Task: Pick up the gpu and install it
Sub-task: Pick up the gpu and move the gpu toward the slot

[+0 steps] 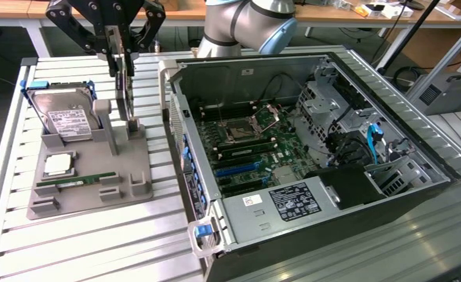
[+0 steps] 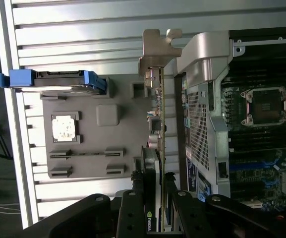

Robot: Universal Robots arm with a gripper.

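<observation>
The gpu [image 1: 123,88] is a thin card seen edge-on, standing upright over the grey fixture [image 1: 89,197] at the exterior view's left. My gripper [image 1: 120,54] comes down from above and is shut on the card's upper part, one black finger on each face. The card's lower edge is level with the fixture's upright posts [image 1: 133,126]; I cannot tell whether it has lifted clear of them. In the wrist view the gpu [image 2: 160,129] runs as a narrow strip from my gripper [image 2: 160,201] to its silvery bracket [image 2: 157,47].
A hard drive [image 1: 64,114] with blue rails, a square processor [image 1: 59,165] and a green memory stick [image 1: 77,181] rest on the fixture. The open computer case [image 1: 185,76] lies right of it, motherboard [image 1: 242,141] exposed, with blue slots [image 1: 237,169]. The slatted table [image 1: 82,241] carries everything.
</observation>
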